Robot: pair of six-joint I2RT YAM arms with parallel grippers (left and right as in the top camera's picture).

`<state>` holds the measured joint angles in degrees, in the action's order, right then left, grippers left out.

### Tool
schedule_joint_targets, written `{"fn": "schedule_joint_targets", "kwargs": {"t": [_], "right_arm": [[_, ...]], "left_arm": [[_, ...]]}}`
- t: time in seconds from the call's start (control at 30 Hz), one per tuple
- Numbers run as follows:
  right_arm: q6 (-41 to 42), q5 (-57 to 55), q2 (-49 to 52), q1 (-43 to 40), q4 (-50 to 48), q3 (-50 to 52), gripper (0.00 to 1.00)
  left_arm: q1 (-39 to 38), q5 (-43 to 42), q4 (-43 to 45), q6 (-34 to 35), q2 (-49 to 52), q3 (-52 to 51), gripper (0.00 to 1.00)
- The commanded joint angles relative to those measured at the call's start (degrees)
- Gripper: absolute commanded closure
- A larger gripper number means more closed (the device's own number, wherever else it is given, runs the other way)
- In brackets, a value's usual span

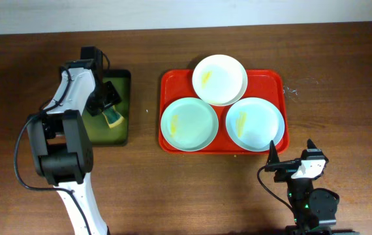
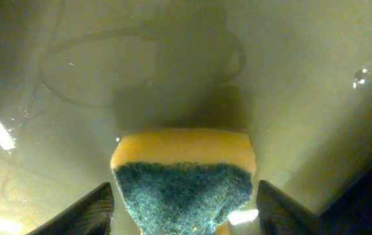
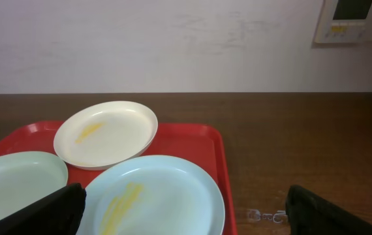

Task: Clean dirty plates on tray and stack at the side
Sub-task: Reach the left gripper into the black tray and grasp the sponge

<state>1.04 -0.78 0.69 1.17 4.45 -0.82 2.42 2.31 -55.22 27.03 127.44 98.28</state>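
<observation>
A red tray (image 1: pixel 274 81) holds three plates: a white one (image 1: pixel 220 79) at the back with a yellow smear, a pale blue one (image 1: pixel 189 123) front left, and a pale blue one (image 1: pixel 254 123) front right with a yellow smear. My left gripper (image 1: pixel 110 112) is over the dark green tray (image 1: pixel 122 134), open around a yellow and green sponge (image 2: pixel 183 183); gaps show on both sides. My right gripper (image 1: pixel 292 155) is open and empty just in front of the red tray; its view shows the smeared blue plate (image 3: pixel 156 196) and the white plate (image 3: pixel 106 134).
The dark green-black tray lies left of the red tray and looks wet inside (image 2: pixel 108 78). Brown table (image 1: pixel 342 78) extends to the right of the red tray. A pale wall (image 3: pixel 173 39) stands behind the table.
</observation>
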Motion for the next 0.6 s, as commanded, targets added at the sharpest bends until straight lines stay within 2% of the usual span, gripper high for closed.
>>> {"fn": "schedule_joint_targets", "kwargs": {"t": [0.0,0.03,0.07,0.1,0.13,0.17,0.23,0.37,0.4,0.43,0.47,0.5,0.57], "right_arm": [[-0.4,0.1,-0.3,0.3,0.2,0.5,0.02],[-0.4,0.1,-0.3,0.3,0.2,0.5,0.02],[-0.4,0.1,-0.3,0.3,0.2,0.5,0.02],[-0.4,0.1,-0.3,0.3,0.2,0.5,0.02],[-0.4,0.1,-0.3,0.3,0.2,0.5,0.02],[-0.4,0.1,-0.3,0.3,0.2,0.5,0.02],[-0.4,0.1,-0.3,0.3,0.2,0.5,0.02],[-0.4,0.1,-0.3,0.3,0.2,0.5,0.02],[-0.4,0.1,-0.3,0.3,0.2,0.5,0.02],[-0.4,0.1,-0.3,0.3,0.2,0.5,0.02],[-0.4,0.1,-0.3,0.3,0.2,0.5,0.02],[-0.4,0.1,-0.3,0.3,0.2,0.5,0.02],[-0.4,0.1,-0.3,0.3,0.2,0.5,0.02]], "left_arm": [[0.7,1.0,0.0,0.5,0.4,1.2,0.86],[0.7,1.0,0.0,0.5,0.4,1.2,1.0],[0.7,1.0,0.1,0.5,0.4,1.2,1.0],[0.8,1.0,0.1,0.5,0.4,1.2,0.9],[0.8,1.0,0.1,0.5,0.4,1.2,0.52],[0.7,0.9,-0.4,0.5,0.4,1.2,0.01],[0.7,0.2,-1.9,0.5,0.4,1.2,0.01],[0.7,-8.8,-5.6,0.5,0.4,1.2,0.01],[0.7,-9.7,-6.1,0.5,0.4,1.2,0.02],[0.7,-10.1,-6.6,0.5,0.4,1.2,0.16],[0.7,-10.1,-7.0,0.5,0.4,1.2,0.34],[0.7,-10.0,-7.3,0.5,0.4,1.2,0.62],[0.7,-10.0,-7.3,0.5,0.4,1.2,0.91]]}}
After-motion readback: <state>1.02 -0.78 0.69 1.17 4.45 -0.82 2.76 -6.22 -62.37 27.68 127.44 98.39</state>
